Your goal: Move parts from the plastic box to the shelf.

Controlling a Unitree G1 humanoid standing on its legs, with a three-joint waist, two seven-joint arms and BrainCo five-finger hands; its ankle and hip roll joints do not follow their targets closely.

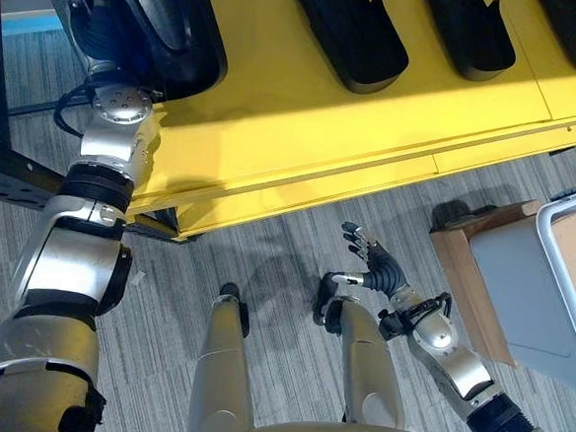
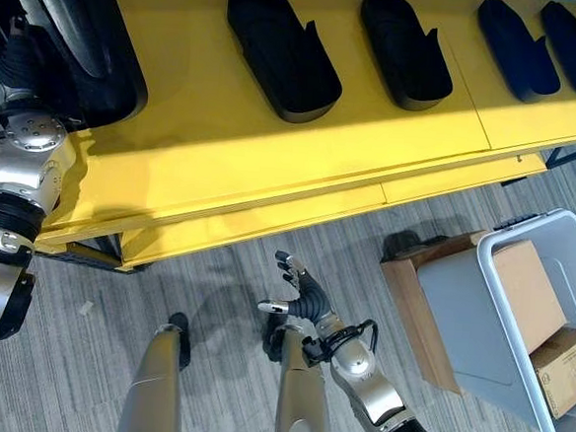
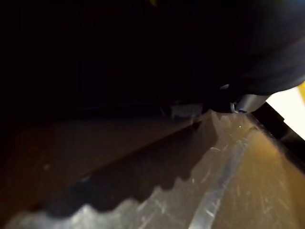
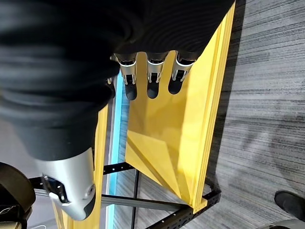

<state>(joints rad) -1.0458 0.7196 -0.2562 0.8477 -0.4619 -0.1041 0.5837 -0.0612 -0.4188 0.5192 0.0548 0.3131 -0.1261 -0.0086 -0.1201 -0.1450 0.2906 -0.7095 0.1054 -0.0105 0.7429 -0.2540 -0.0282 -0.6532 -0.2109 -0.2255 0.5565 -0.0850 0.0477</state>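
We see 6 black parts (image 2: 280, 52) on the yellow shelf (image 2: 272, 156), our right hand (image 2: 302, 294) spread and empty (left hand hidden), cardboard boxes (image 2: 564, 369) left in the plastic box (image 2: 479, 318).

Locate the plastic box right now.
The plastic box sits on the floor at the robot's right in the eye views, below the yellow shelf, resting on a brown board with cardboard cartons inside.

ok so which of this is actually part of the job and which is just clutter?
Job:
- black parts on the shelf
- yellow shelf
- plastic box
- left hand, at the big black part
- right hand, open, low over the floor

Not job:
- cardboard cartons in the box
- wooden stand under it
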